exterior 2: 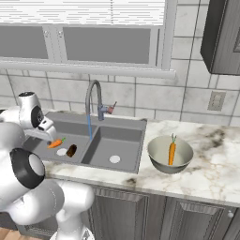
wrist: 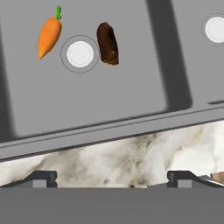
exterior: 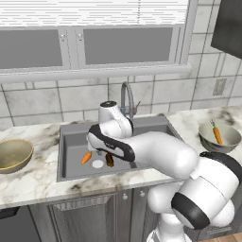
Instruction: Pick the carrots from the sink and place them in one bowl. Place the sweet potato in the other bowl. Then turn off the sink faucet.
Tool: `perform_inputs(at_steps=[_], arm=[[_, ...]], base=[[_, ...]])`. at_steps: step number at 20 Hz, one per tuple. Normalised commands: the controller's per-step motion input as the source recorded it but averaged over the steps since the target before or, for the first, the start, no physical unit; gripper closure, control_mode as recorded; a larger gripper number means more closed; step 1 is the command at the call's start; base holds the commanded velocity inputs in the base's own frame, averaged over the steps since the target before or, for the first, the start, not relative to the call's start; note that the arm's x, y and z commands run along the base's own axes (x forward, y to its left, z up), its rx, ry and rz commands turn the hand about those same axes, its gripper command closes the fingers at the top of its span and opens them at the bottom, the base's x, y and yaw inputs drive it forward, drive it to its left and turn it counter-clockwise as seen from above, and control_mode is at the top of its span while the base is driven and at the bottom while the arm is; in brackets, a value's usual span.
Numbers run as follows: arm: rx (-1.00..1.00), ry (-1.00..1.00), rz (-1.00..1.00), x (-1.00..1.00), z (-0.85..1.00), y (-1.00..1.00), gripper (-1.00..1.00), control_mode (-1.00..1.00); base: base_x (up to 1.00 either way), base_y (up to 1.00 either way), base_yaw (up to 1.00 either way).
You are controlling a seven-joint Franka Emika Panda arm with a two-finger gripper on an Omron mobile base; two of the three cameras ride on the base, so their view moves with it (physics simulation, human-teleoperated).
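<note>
In the hand view the gripper is standing fully spread and holding nothing, its two dark fingertips rising at six o'clock over the marbled counter edge; beyond them the sink is opening up, with a carrot lying at eleven o'clock, just left of the pale drain, and the sweet potato lying just right of it, neither touching the other. One carrot is already resting in the grey bowl on the right counter, so I judge the second carrot to be the step in hand; the next move is calling for a reach forward and down into the left basin, jaws straddling the root. Farther off, the faucet is running a thin blue stream; the tan bowl is being cut off at nine o'clock in the left base view, and the arm is hiding part of the basin there.
</note>
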Motion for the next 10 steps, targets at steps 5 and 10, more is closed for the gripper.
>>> perform_inputs(at_steps=[5, 10], arm=[[0.00, 0.01, -0.08, 0.37, -0.05, 0.07, -1.00, -1.00], [-0.05, 0.00, -0.08, 0.34, -0.09, 0.12, -1.00, -1.00]], base=[[0.00, 0.00, 0.00], [0.00, 0.00, 0.00]])
